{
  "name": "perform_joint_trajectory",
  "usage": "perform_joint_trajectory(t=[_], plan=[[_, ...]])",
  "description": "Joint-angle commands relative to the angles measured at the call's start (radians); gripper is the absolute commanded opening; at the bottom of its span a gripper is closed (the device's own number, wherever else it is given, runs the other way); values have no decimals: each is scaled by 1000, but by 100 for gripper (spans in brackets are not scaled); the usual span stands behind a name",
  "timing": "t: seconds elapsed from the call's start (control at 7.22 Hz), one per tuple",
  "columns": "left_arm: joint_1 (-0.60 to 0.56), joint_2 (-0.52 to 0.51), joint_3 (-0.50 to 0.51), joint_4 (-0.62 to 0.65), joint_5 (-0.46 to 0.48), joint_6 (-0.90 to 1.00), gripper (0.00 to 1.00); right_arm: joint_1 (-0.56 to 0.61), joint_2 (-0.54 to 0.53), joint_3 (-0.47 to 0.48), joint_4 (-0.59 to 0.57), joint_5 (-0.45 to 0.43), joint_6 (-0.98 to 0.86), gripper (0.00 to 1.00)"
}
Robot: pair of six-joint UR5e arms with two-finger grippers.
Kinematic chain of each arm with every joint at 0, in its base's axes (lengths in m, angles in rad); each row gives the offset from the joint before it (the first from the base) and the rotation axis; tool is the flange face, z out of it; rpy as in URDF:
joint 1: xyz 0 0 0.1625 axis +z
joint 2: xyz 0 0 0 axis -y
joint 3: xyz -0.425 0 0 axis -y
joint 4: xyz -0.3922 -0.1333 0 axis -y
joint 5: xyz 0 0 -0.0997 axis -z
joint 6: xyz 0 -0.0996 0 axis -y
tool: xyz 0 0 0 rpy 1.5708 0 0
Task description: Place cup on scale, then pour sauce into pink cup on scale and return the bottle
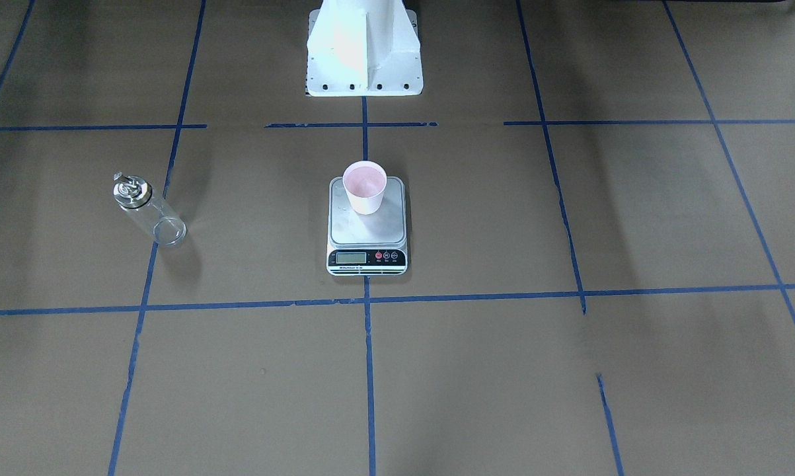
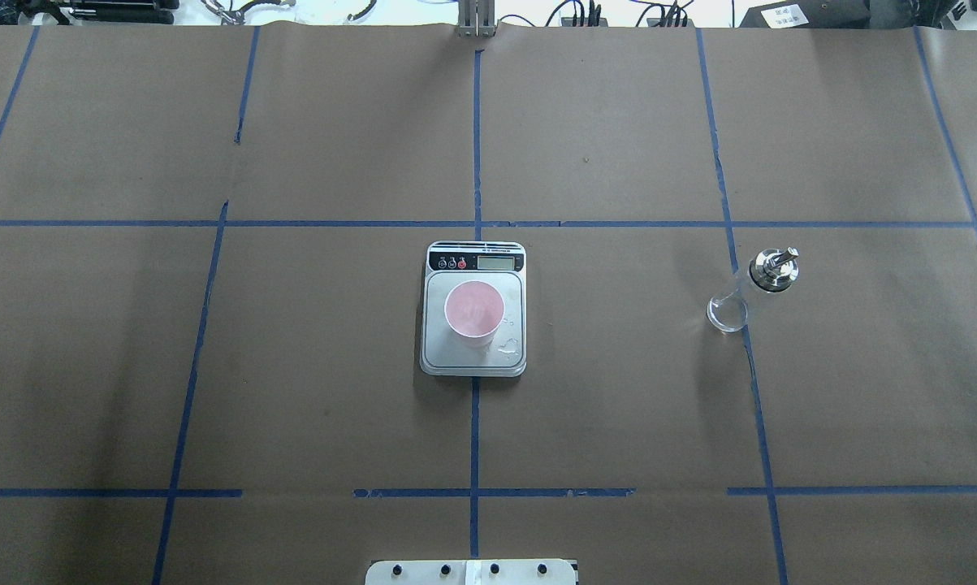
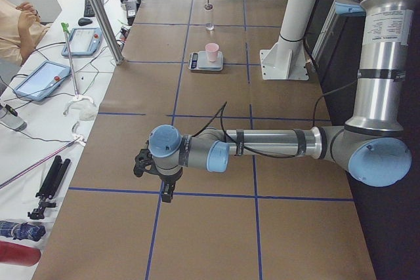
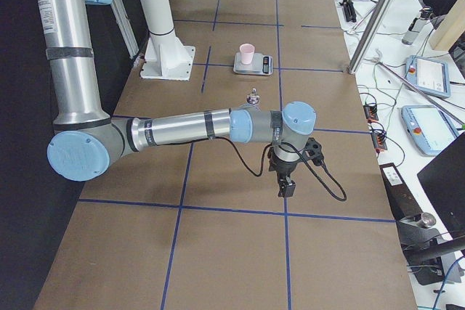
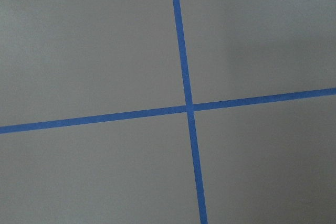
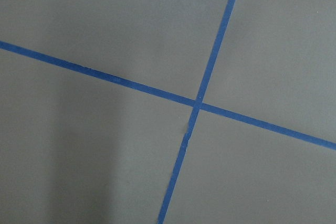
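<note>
The pink cup stands upright on the scale, towards the robot's side of the steel platform; it also shows from overhead. A few clear droplets lie on the platform. The glass bottle with its metal spout stands alone on the table on the robot's right. I cannot tell how much liquid is in the cup or the bottle. My left gripper and right gripper hang far out at the table's two ends, pointing down, with nothing in them. I cannot tell whether they are open or shut.
The robot's white pedestal stands behind the scale. Blue tape lines grid the brown table. Beyond the far edge is a side table with tablets, cables, a metal pole and a seated person.
</note>
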Motion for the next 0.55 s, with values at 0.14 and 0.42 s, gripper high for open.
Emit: perform_joint_trajectory(t=[0.14, 0.42], plan=[[0, 2, 25, 0, 6, 0, 100, -3, -10, -1, -1, 12, 15, 100], [0, 2, 31, 3, 4, 0, 100, -5, -10, 2, -1, 14, 15, 100]])
